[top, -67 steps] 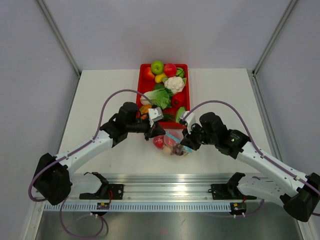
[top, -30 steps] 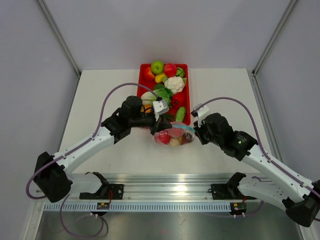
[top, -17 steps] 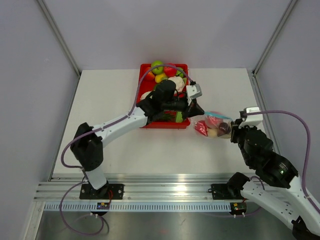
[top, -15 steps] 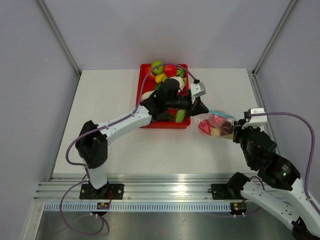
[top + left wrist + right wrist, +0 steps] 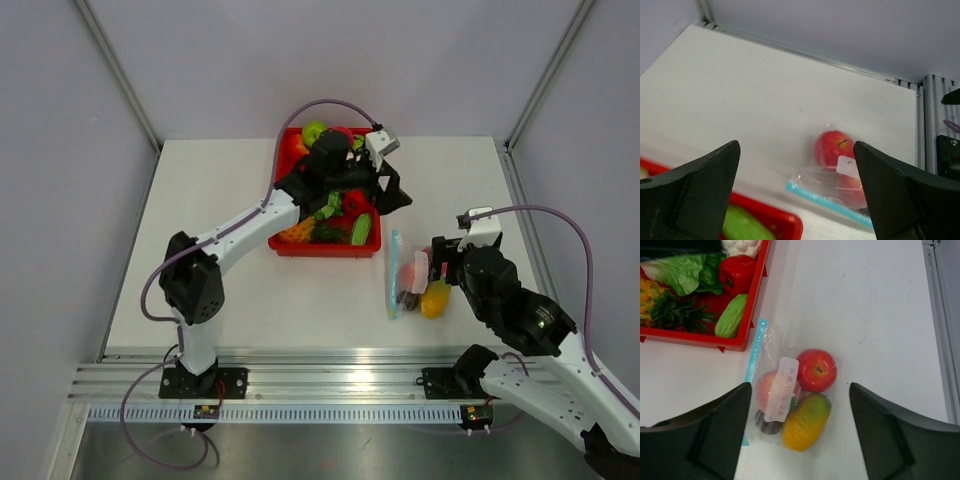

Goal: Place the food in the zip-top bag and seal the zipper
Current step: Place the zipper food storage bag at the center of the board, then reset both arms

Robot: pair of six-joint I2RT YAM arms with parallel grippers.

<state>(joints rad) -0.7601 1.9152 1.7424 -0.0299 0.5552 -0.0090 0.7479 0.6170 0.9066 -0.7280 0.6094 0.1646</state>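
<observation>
The zip-top bag (image 5: 411, 282) lies flat on the table to the right of the red tray (image 5: 322, 247). Its zipper (image 5: 755, 352) is a straight teal strip facing the tray. Inside the bag are food pieces: a red apple (image 5: 816, 370), a yellow-orange mango (image 5: 806, 422), a pinkish fruit (image 5: 767, 390) and a dark piece. My right gripper (image 5: 441, 263) hovers open over the bag, one finger on each side, touching nothing. My left gripper (image 5: 389, 189) is open above the tray's right edge, with the bag (image 5: 837, 176) beyond it. More food fills the tray.
The tray holds lettuce (image 5: 679, 269), a red pepper (image 5: 738, 271), a green cucumber (image 5: 732, 315), a pineapple (image 5: 660, 302) and a cauliflower (image 5: 742, 246). The left arm reaches across the tray. The table's right edge rail (image 5: 520, 200) runs beside the bag.
Both grippers opened and let go of the bag, which now lies on the table right of the tray. The left arm moved farther out over the tray; the right arm pulled back toward me.
</observation>
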